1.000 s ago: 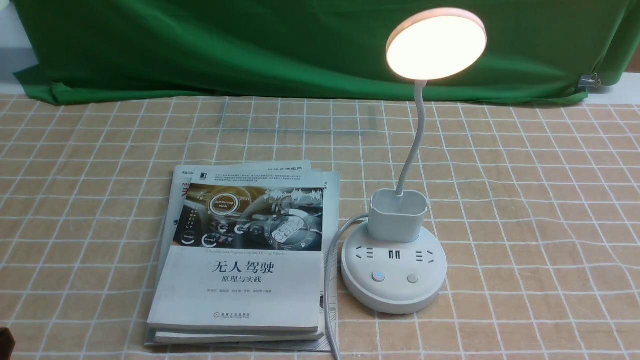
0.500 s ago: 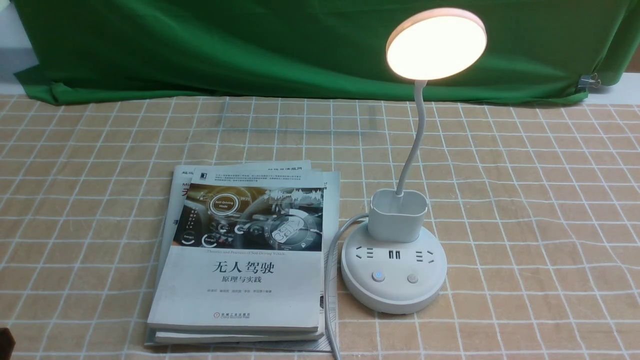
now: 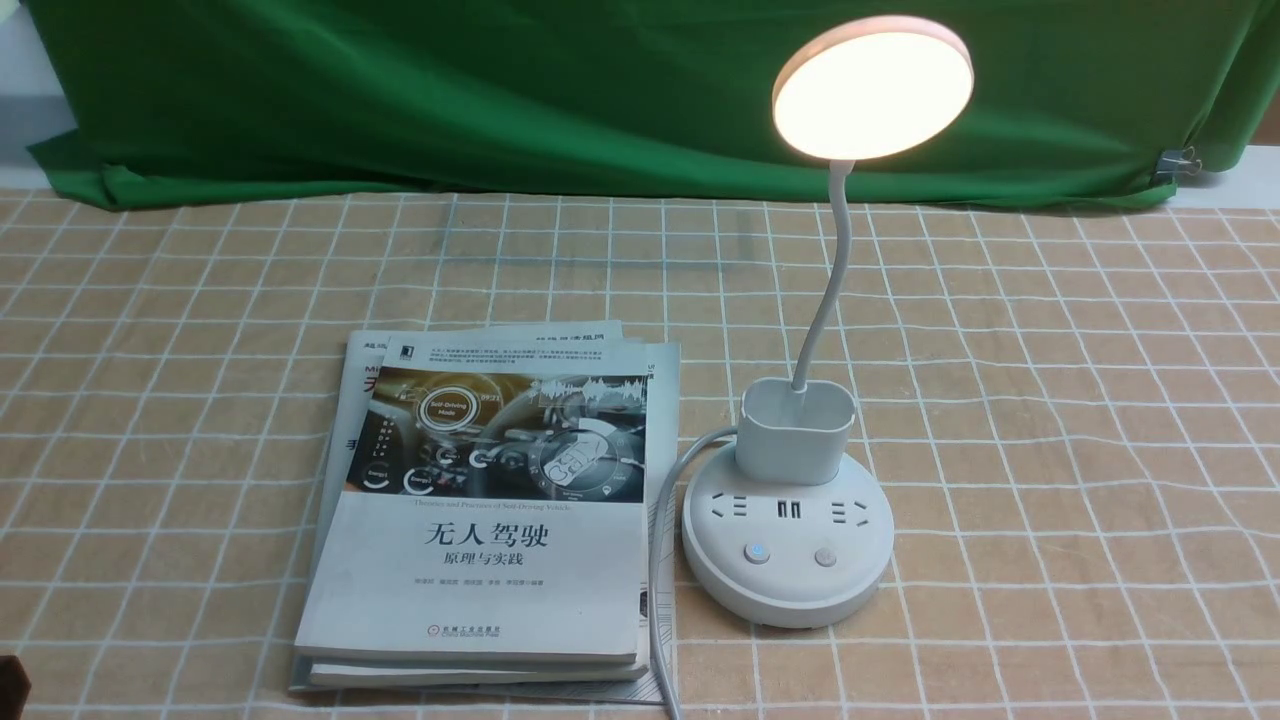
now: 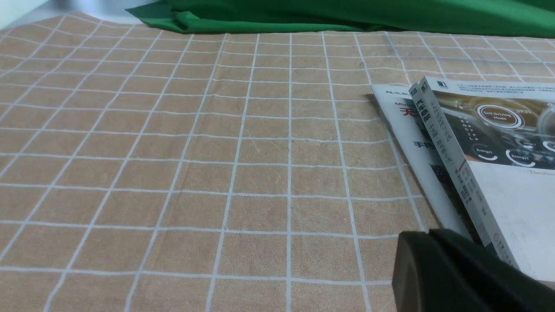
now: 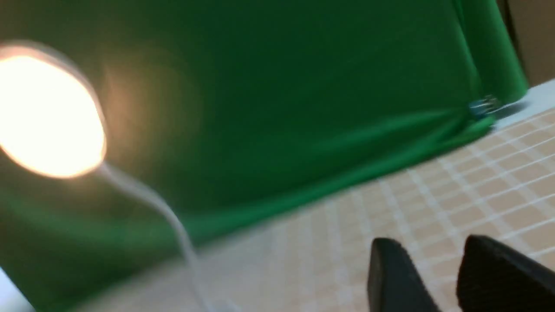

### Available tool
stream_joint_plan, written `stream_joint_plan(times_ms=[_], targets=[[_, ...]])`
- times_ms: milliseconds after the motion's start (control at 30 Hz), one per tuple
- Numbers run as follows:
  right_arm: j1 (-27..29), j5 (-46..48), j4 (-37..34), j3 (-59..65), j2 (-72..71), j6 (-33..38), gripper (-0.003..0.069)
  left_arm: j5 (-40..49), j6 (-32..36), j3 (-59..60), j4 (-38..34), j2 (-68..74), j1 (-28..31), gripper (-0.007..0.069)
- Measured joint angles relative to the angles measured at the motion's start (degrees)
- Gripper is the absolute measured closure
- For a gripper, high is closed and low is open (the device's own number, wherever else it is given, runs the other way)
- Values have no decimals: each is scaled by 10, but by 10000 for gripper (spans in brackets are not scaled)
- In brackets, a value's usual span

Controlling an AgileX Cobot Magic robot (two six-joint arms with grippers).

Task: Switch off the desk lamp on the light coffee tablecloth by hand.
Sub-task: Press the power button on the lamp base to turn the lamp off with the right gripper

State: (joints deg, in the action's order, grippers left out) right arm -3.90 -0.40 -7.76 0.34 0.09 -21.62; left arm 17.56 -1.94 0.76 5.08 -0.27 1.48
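The desk lamp (image 3: 800,480) stands on the light coffee tablecloth (image 3: 1080,360), right of centre in the front view; its disc head (image 3: 872,88) glows warm against the green backdrop (image 3: 450,90), so it is lit. The thin neck curves down into the oval cup (image 3: 797,435), which sits on the round socket base (image 3: 788,580). The 2 buttons face me on the base's near edge; the left button (image 3: 757,552) shows a small blue light, the right button (image 3: 825,556) shows none. The lamp's white cord (image 3: 658,560) runs off the base's left side and down past the near edge of the picture, just beside a stack of books (image 3: 490,540).

My right pincer (image 5: 433,245) is narrowly parted and holds nothing; checked cloth shows between its 2 black fingers. Its blurred wrist view looks up at the glowing head, and I cannot tell how near the base it is. My left pincer (image 4: 429,236) shows as 1 dark mass with only a seam between the fingers, so it is pressed together and gripping nothing; it hangs over the cloth by the near corner of the books, well apart from the lamp.
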Motion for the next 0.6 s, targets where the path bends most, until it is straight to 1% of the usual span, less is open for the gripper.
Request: stream_joint_plan(times_ms=[33,100,200,267,300,333,400,467,533,600], targets=[[0,-10,-2,0,0,-31,418,0,0,0,0,0,0,620],[0,-22,-3,0,0,-53,418,0,0,0,0,0,0,620],[0,-28,-3,0,0,-62,431,0,0,0,0,0,0,620],[-3,-2,-3,-4,2,-54,472,0,0,0,0,0,0,620],[-3,-2,-3,-6,3,-54,477,0,0,0,0,0,0,620],[-14,45,-3,-32,23,-23,537,0,0,0,0,0,0,620],[-30,97,-3,-87,58,25,594,0,0,0,0,0,0,620],[-52,167,-4,-153,115,81,615,0,0,0,0,0,0,620],[-74,247,-3,-213,181,126,618,0,0,0,0,0,0,620],[-89,322,-3,-267,252,154,618,0,0,0,0,0,0,620]])
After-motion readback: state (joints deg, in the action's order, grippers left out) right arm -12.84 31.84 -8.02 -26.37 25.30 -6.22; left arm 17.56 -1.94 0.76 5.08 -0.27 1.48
